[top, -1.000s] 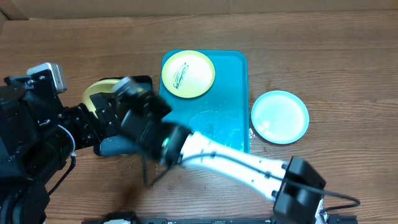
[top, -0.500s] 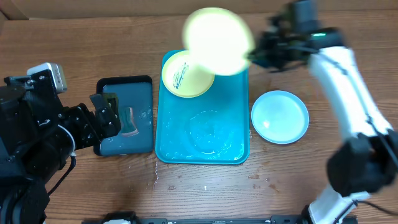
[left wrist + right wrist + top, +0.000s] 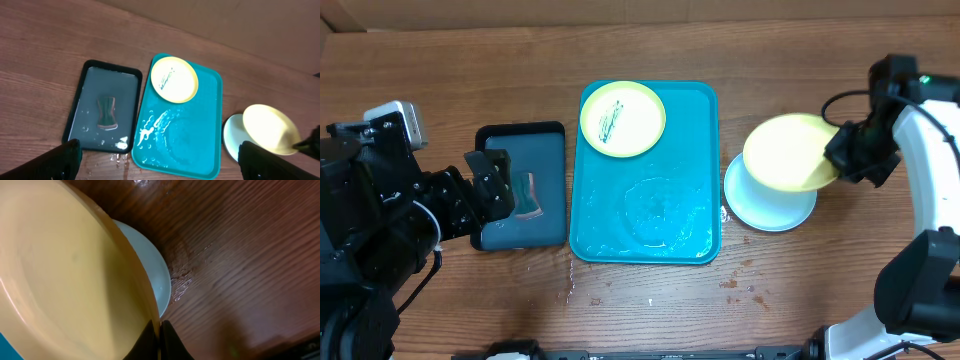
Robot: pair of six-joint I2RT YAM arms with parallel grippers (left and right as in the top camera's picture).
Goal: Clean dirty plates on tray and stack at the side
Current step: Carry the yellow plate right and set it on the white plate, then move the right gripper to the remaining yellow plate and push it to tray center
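**Desk:** What has changed on the counter (image 3: 440, 60)?

**Photographer:** A second ago the right tool (image 3: 835, 150) was reaching across to the black tray (image 3: 520, 130). Now it is pinching a yellow plate (image 3: 785, 152) by the rim, tilted over the pale blue plate (image 3: 765, 212) lying beside the turquoise tray (image 3: 695, 235). Only the sponge (image 3: 526, 195) remains in the black tray.

**Desk:** Is it stacked yet?

**Photographer:** Probably not. It looks close, but neither view shows whether the two plates touch.

**Desk:** And the rest?

**Photographer:** The scribbled plate (image 3: 622, 118) sits unmoved in the tray's far corner, so it looks like the next one to clean. The left tool (image 3: 157, 157) hangs spread wide and empty.
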